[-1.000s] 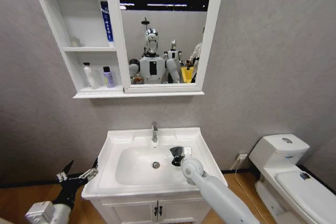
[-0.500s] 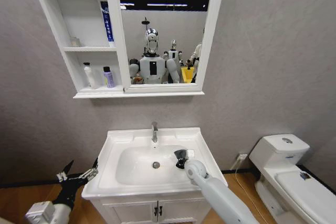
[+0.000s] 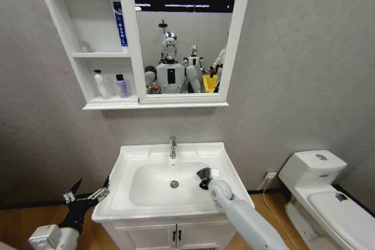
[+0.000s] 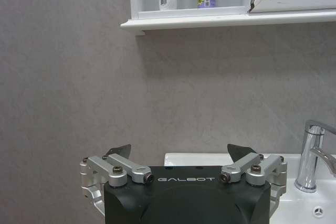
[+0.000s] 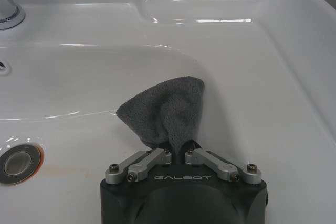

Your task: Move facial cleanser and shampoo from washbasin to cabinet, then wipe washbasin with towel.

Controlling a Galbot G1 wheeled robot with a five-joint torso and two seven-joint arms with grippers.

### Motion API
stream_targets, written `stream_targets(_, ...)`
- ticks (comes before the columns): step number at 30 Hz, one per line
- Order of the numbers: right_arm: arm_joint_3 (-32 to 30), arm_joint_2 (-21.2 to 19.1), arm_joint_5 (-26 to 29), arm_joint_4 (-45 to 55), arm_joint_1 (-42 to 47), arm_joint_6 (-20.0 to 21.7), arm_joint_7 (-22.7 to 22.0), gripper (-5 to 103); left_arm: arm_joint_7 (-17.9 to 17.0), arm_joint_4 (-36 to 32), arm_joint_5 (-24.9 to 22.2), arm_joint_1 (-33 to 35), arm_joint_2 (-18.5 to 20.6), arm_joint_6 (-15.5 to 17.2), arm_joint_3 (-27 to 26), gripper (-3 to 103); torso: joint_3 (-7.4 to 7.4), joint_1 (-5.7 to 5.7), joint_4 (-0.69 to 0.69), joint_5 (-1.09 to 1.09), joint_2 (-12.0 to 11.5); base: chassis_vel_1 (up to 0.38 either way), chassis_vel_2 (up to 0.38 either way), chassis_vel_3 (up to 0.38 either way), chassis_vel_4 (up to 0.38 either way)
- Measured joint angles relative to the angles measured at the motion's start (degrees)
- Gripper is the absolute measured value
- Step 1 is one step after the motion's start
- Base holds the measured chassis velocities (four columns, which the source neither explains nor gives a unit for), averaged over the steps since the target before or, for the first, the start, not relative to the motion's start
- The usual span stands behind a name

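Grey textured wall (image 3: 304, 57), white toilet (image 3: 319, 194) at right, seemingly wooden floor (image 3: 23, 226) below.

right gripper (image 3: 204, 178) with towel (image 3: 203, 173) slid rightward along washbasin (image 3: 126, 165) bowl

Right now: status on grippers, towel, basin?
Right gripper shut on towel, pressed against washbasin bowl's right side. Left gripper open, parked beside vanity. Nothing in the way.
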State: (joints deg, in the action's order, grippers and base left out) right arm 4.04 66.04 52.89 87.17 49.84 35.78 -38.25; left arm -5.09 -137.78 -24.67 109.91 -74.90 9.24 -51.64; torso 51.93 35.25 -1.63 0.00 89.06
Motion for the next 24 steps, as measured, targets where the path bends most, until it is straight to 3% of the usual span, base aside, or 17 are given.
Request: stream_targets(24,1.0,3.6,-5.3,-6.8,-2.1,-1.5,5.6,6,0.0,0.0,0.0,0.0,0.0,0.0,0.0,100,0.02,0.02,-0.06,-0.02,0.0,0.000,0.000,0.000,0.000)
